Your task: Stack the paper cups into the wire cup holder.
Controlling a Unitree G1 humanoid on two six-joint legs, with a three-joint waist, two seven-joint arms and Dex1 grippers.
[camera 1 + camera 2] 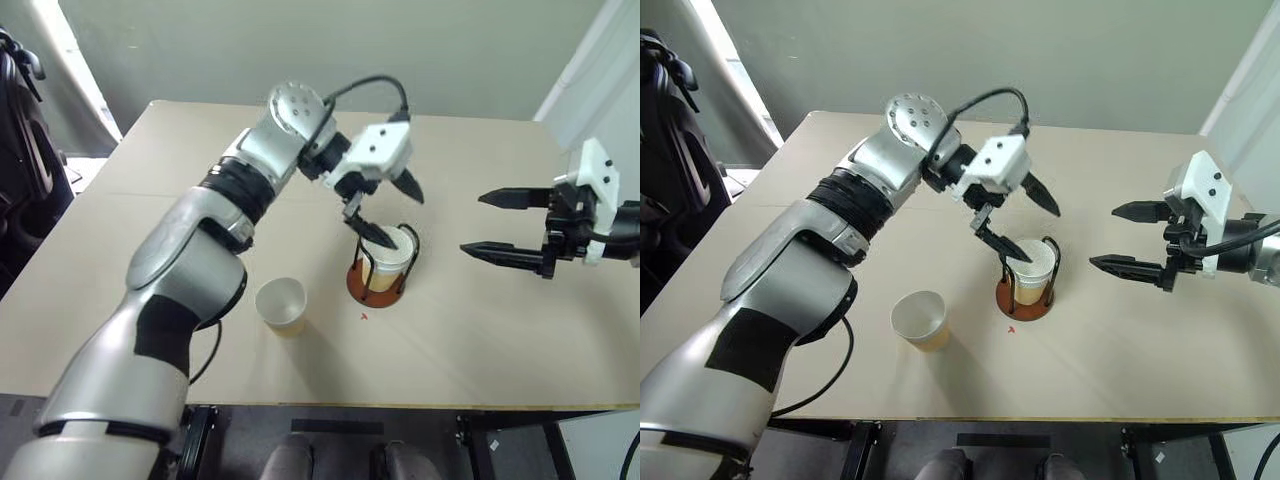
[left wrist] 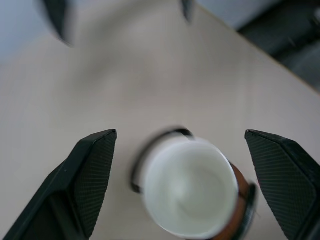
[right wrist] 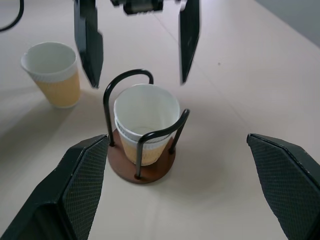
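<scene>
The wire cup holder [image 3: 150, 172], a reddish-brown disc with black wire loops, stands mid-table. Two paper cups [image 3: 145, 117] sit nested upright inside it, white rims up. A third paper cup [image 1: 281, 303] stands upright on the table to the holder's left, nearer the front edge. My left gripper [image 1: 392, 208] hangs just above the nested cups, open and holding nothing, one finger on each side of the rim. My right gripper [image 1: 490, 225] hovers to the right of the holder, open and empty, pointing toward it.
The tan table [image 1: 480, 330] has bare room around the holder and in front of the right gripper. A small red mark [image 1: 364, 316] lies just in front of the holder. Dark equipment [image 1: 25, 150] stands off the table's left side.
</scene>
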